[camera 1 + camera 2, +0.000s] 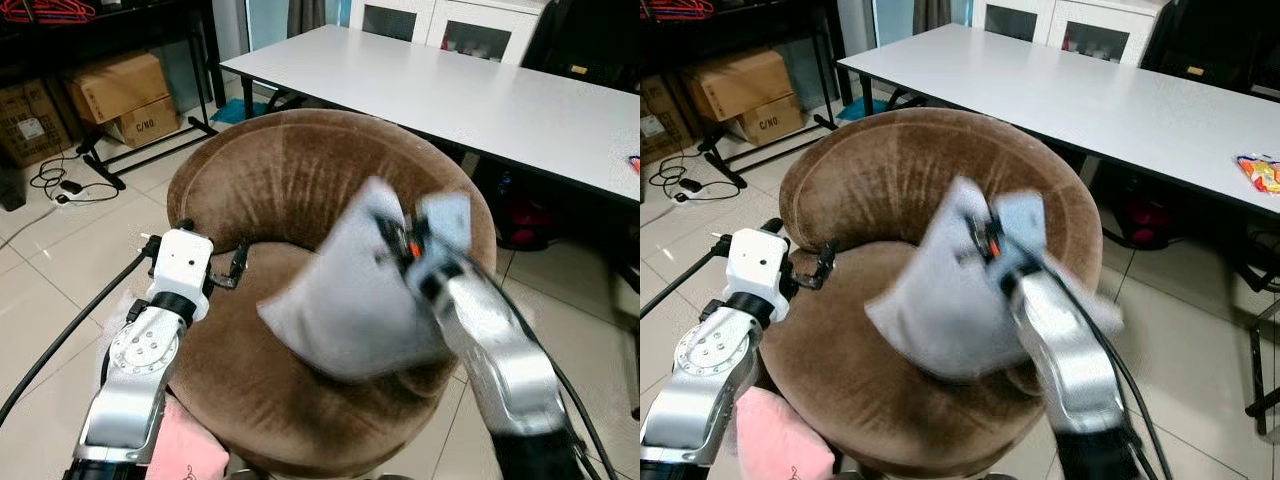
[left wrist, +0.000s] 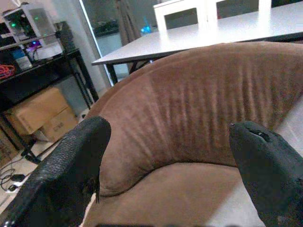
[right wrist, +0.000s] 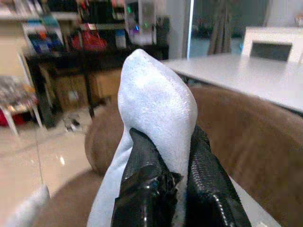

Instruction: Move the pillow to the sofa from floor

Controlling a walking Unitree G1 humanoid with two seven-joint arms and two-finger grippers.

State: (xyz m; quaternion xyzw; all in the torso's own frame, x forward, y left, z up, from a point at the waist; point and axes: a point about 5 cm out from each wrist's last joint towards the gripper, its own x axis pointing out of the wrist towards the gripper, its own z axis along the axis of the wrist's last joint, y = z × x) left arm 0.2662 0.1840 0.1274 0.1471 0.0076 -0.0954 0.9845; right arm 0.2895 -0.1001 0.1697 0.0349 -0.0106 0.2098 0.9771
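A: In the left eye view, where is the pillow?

B: It hangs above the seat of the brown sofa, held by the right gripper. The picture is blurred there, so I judge the arm is moving. If it lets go while swinging, the pillow may slide over the front edge to the floor.

A: And the left gripper?

B: It is at the left side of the seat, low, near the backrest. A pink cloth lies under that arm.

A: Does the right eye view add something?

B: The same scene. The pillow is over the middle of the seat, and the white table stands behind the sofa, close to it. I see no risk from it.

A: The left wrist view?

B: The jaws of the left gripper stand wide apart and hold nothing. The backrest, the seat and a bit of the pillow show between the two fingers. If the pillow drops toward that side, it can land on this gripper.

A: The right wrist view?

B: The jaws are clenched on a corner of the pillow only. Such a small pinch on soft cloth can slip, I think.
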